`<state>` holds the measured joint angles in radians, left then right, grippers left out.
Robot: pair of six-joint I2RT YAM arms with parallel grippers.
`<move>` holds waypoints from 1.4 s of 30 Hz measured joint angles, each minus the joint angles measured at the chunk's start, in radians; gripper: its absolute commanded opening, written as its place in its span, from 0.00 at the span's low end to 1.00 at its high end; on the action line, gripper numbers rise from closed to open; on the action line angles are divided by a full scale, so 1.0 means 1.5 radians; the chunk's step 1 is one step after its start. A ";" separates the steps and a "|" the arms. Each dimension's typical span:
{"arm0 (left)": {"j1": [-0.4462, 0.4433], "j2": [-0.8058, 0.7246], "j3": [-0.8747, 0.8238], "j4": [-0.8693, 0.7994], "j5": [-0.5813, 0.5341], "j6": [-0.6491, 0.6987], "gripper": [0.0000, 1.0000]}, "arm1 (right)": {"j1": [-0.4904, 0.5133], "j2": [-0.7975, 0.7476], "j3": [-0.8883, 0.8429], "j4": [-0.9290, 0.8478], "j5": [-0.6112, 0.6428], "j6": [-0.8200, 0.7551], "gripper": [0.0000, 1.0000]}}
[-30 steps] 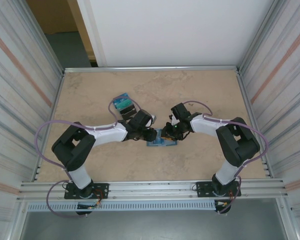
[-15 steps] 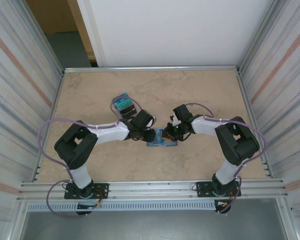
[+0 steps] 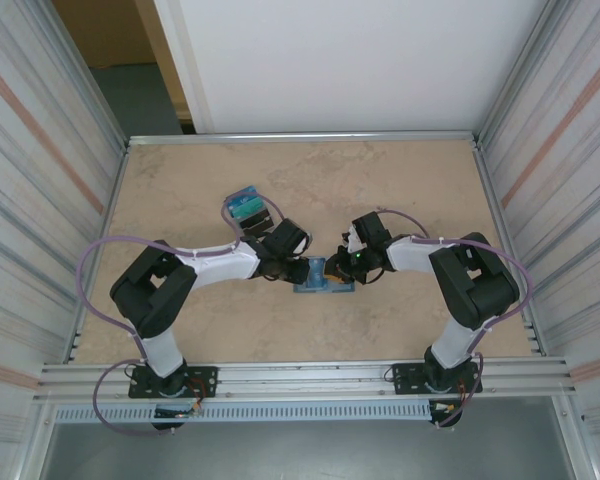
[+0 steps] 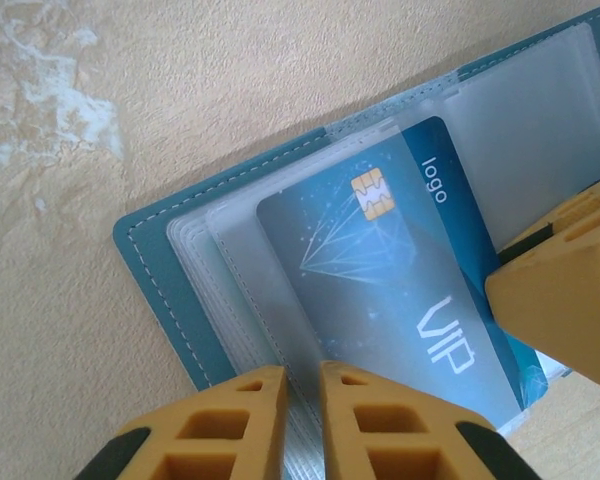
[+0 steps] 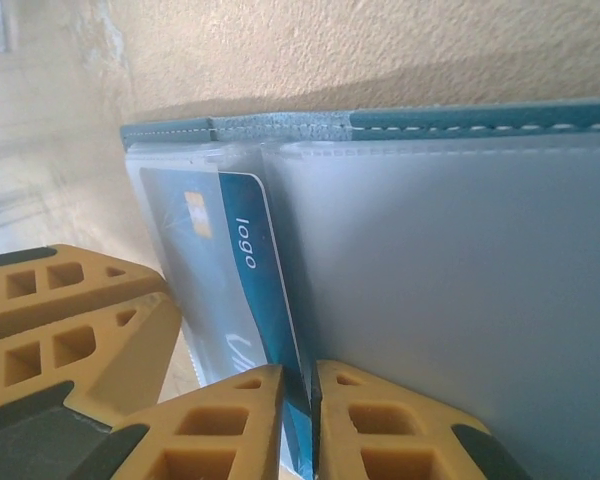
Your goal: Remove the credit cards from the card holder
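Open card holder (image 4: 155, 270) lies flat on the bench (image 4: 130, 100), between both arms. Left claw (image 4: 300, 375) is clenched on its clear sleeve edges. Right claw (image 5: 298, 375) pinches the blue credit card (image 4: 380, 270), which sits in a sleeve.

— Anything readable?
— Yes. The blue card (image 4: 400, 290) in the holder (image 4: 155, 260) says "logo" beside its chip (image 4: 374, 194), and "VIP" in large letters toward the lower right.
— From the right wrist?
— "logo" again, left of centre.

top: overhead, far, looking down | wrists: close-up | shared: open card holder (image 3: 320, 284)
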<state>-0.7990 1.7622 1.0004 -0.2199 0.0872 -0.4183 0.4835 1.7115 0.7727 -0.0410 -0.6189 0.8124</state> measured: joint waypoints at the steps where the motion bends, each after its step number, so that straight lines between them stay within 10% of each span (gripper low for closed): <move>1: 0.000 0.000 0.000 0.000 0.000 0.000 0.17 | 0.000 0.002 -0.001 0.007 -0.005 0.001 0.17; 42: 0.000 0.010 0.012 -0.005 -0.003 -0.001 0.12 | -0.040 0.027 -0.032 0.092 -0.077 0.011 0.09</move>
<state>-0.7990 1.7771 1.0191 -0.2276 0.0834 -0.4191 0.4240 1.7523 0.7250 0.0975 -0.7341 0.8295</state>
